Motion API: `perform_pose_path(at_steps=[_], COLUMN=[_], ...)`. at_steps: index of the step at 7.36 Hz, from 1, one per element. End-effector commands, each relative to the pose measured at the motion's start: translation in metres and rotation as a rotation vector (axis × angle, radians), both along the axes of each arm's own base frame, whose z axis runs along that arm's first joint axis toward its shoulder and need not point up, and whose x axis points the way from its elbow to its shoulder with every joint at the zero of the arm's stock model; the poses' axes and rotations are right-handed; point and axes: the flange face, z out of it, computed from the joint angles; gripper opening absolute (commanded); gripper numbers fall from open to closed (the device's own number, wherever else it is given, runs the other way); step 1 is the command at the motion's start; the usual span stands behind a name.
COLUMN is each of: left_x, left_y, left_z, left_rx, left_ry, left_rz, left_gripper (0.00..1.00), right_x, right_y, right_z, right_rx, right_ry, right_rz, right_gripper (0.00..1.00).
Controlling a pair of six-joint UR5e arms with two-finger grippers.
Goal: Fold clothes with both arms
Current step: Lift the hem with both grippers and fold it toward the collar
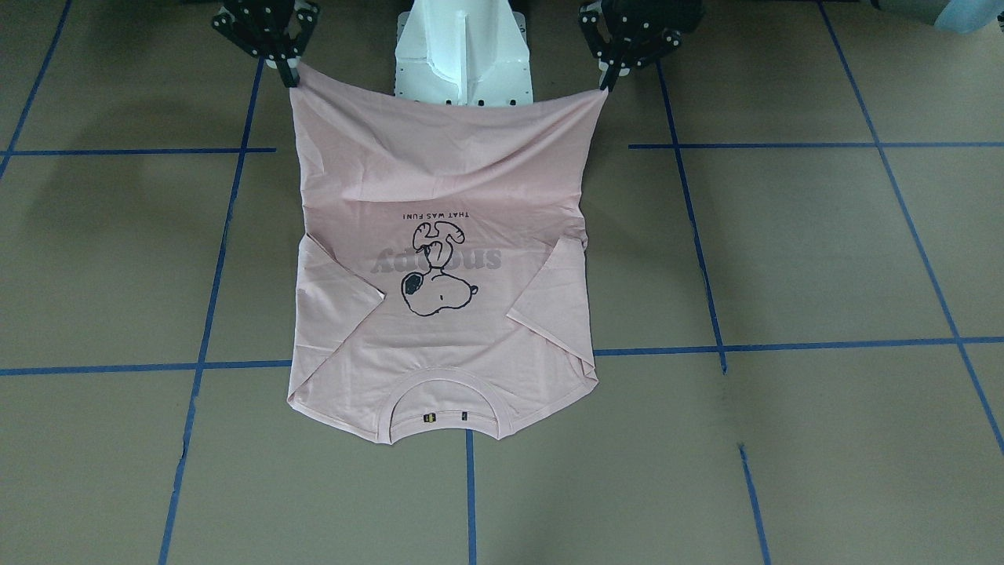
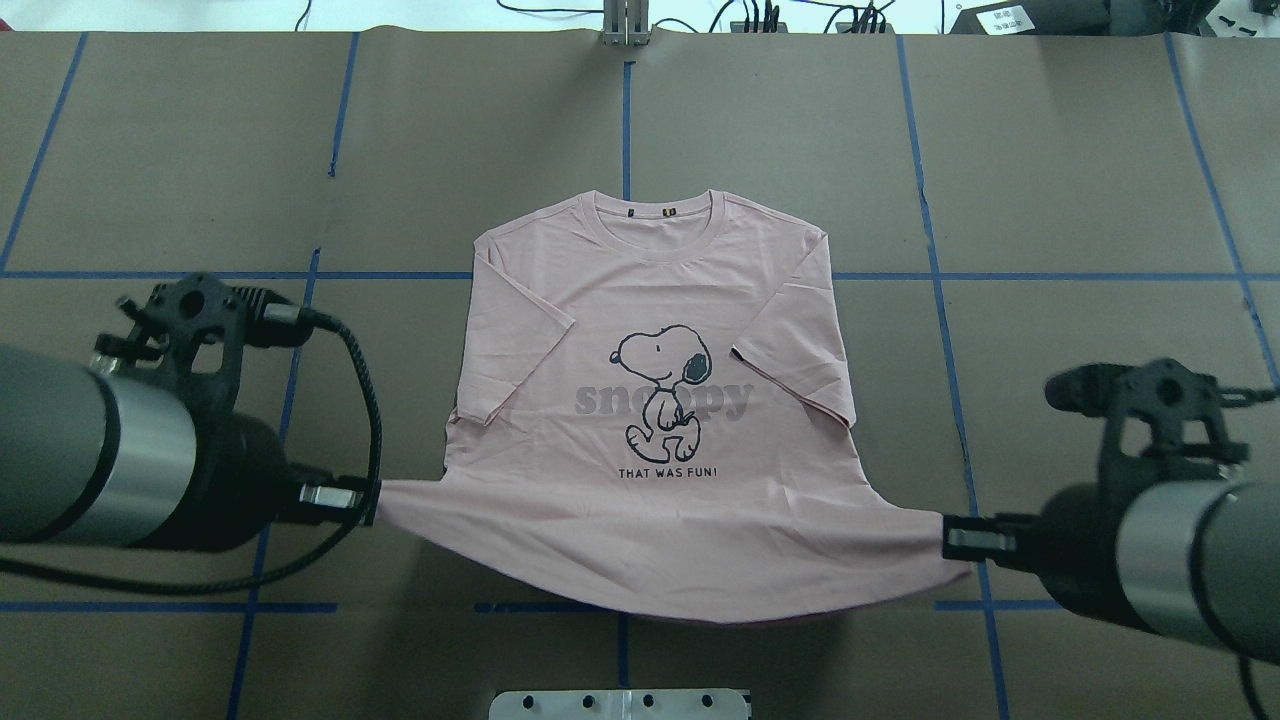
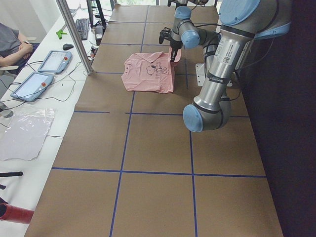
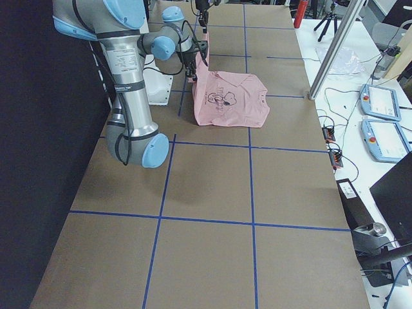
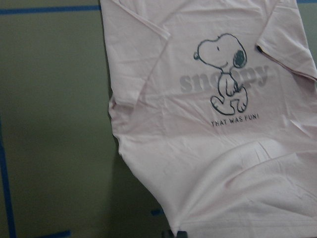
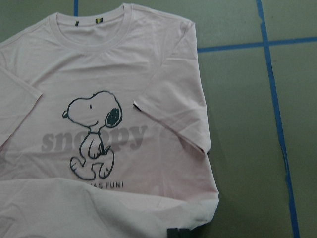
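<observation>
The pale pink T-shirt (image 2: 650, 480) lies print-up on the brown table, collar (image 2: 655, 215) at the far side and both sleeves folded in over the body. My left gripper (image 2: 370, 497) is shut on the near-left hem corner. My right gripper (image 2: 950, 540) is shut on the near-right hem corner. The hem is lifted and stretched between them, and the near part of the shirt sags. In the front-facing view the shirt (image 1: 439, 157) hangs from my left gripper (image 1: 605, 82) and my right gripper (image 1: 290, 78). The wrist views show the dog print (image 5: 223, 74) (image 6: 91, 134).
The white pedestal base (image 1: 463, 55) stands just behind the lifted hem. Blue tape lines (image 2: 940, 300) cross the table. A side bench with tablets (image 3: 49, 61) and a seated person (image 3: 10, 44) lies beyond the far edge.
</observation>
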Motion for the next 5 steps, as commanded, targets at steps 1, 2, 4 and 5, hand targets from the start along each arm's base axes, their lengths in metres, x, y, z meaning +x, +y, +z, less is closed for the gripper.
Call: perform_pose_path(at_steps=[1,2,4,5], left_x=[0.038,0.044,0.05,0.069], left_y=[-0.076,-0.105,-0.149,-0.175], left_z=[0.032,0.049,0.066,0.069], left_rx=[0.015,0.043,0.068,0.075], left_ry=[-0.033,-0.044,-0.066,-0.072], left_rz=[-0.053,-0.06,-0.081,-0.099], left_gripper=[0.0,0.0,0.0,0.0], right_x=[-0.023,-0.033,-0.055,-0.068], right_y=[-0.086,-0.116,-0.173,-0.203], right_z=[0.015,0.031,0.044,0.051], right_rx=[0.04,0.038,0.03,0.021], right_ry=[0.095,0.092,0.089,0.116], right_rz=[0.028,0.039,0.071,0.082], right_gripper=[0.0,0.0,0.0,0.0])
